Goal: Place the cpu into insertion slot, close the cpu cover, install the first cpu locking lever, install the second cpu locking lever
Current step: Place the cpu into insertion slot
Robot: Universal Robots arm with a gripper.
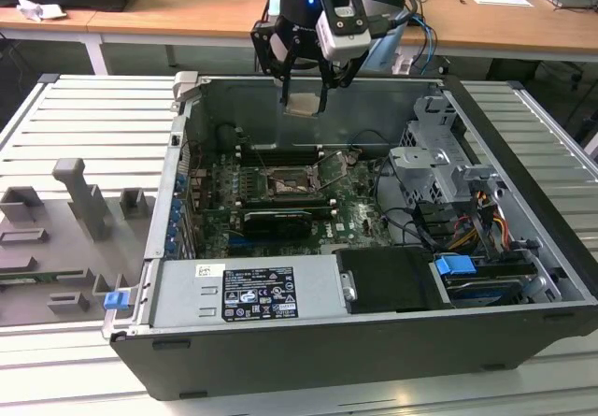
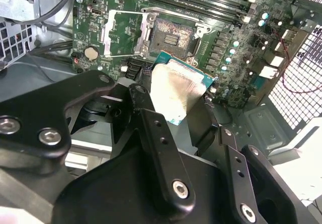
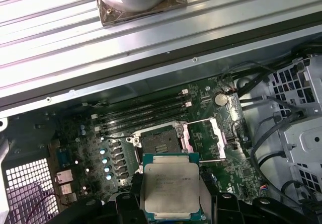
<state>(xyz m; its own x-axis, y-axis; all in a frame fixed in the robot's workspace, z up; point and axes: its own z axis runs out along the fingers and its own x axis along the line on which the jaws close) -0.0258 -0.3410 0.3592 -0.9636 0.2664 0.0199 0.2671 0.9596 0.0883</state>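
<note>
the gripper (image 1: pixel 304 100) has its fingers pinching the cpu (image 3: pixel 171 191) by its edges, up above the case (image 1: pixel 280 360). insertion slot (image 3: pixel 158 142) sits well below it, bare, cpu cover (image 3: pixel 217 136) flipped open alongside.

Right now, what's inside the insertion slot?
Nothing sits in the insertion slot: its dark contact bed is bare, and the cpu cover stands swung open beside it. In the first wrist view the held cpu covers the slot's nearest edge, so that strip cannot be checked.
</note>
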